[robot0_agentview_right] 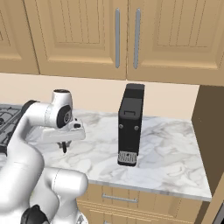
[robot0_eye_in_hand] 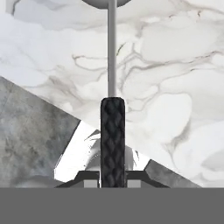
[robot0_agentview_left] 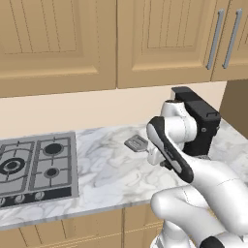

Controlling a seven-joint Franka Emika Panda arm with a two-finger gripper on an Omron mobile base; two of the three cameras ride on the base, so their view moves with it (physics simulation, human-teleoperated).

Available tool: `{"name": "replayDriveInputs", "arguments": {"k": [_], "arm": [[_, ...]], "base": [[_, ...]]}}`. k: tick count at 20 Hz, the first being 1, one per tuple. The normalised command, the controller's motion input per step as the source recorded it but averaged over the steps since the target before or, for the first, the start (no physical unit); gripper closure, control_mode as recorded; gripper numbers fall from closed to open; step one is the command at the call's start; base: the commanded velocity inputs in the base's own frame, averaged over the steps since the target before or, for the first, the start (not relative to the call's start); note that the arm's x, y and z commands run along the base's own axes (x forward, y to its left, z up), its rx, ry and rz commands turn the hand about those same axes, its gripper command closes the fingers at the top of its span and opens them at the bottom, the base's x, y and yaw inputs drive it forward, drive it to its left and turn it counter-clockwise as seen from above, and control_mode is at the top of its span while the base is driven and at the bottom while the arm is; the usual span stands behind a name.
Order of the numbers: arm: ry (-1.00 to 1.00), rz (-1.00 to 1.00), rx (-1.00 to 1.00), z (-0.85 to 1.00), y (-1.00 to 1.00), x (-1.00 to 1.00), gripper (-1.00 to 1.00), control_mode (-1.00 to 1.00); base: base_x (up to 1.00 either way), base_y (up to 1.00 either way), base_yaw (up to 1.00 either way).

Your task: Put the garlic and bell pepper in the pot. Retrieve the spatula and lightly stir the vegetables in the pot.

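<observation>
The spatula lies along the middle of the hand view: its dark textured handle (robot0_eye_in_hand: 112, 140) runs up into a thin grey shaft, and the head is cut off at the top edge. My gripper (robot0_eye_in_hand: 112, 179) is shut on the handle, with a finger pressed to each side. From the left base view, the flat grey head of the spatula (robot0_agentview_left: 137, 143) pokes out left of my hand, just over the marble counter. In the right base view the gripper (robot0_agentview_right: 64, 146) points down at the counter. The pot, the bell pepper and the other vegetables are out of view.
A gas stove (robot0_agentview_left: 36, 167) sits in the counter at the left. A tall black coffee machine (robot0_agentview_right: 130, 124) stands to the right of my hand, near the wall. Wooden cabinets hang above. The marble counter (robot0_agentview_left: 106, 169) lies between the stove and the machine.
</observation>
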Motion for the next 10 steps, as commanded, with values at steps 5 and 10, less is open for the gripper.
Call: {"name": "replayDriveInputs", "arguments": {"k": [5,10], "arm": [[0.0,0.0,0.0,0.53,0.0,-0.62,1.0,-1.0],[-0.02,0.0,0.0,0.32,0.0,-0.35,1.0,-1.0]], "base": [[0.0,0.0,0.0],[0.0,0.0,0.0]]}}
